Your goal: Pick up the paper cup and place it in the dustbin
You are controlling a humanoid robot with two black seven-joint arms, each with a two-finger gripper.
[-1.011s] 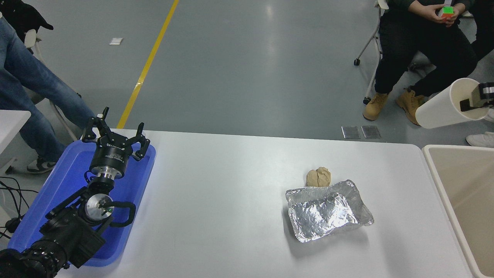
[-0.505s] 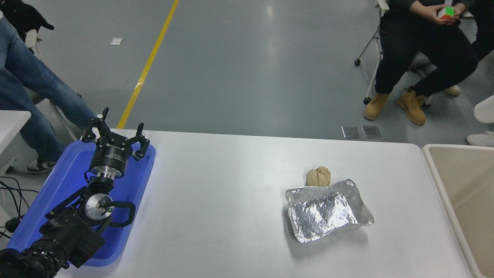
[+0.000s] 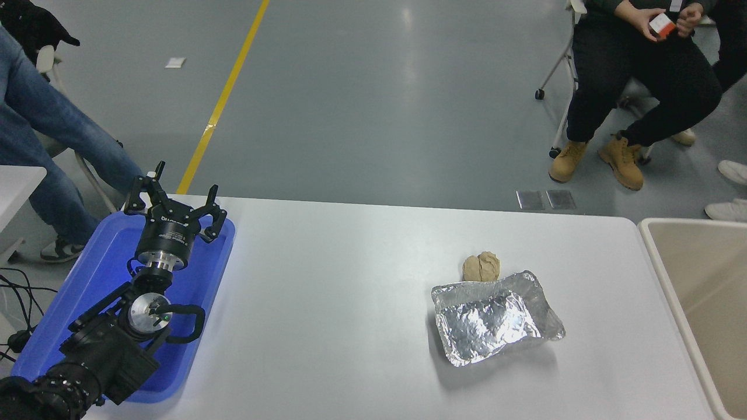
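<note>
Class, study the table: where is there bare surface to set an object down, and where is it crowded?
The widest bare patch lies mid-table, between the blue tray and the foil tray. A narrower strip separates the foil tray from the dustbin. Crowded: the paper ball against the foil tray, and the blue tray under the left gripper.

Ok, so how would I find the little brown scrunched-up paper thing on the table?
Start at the white table and look toward its right half, where a shiny crinkled foil tray sits. Touching the tray's far edge is the crumpled tan paper ball. It is the only brown, dull, rounded lump there, much smaller than the silver tray.
</note>
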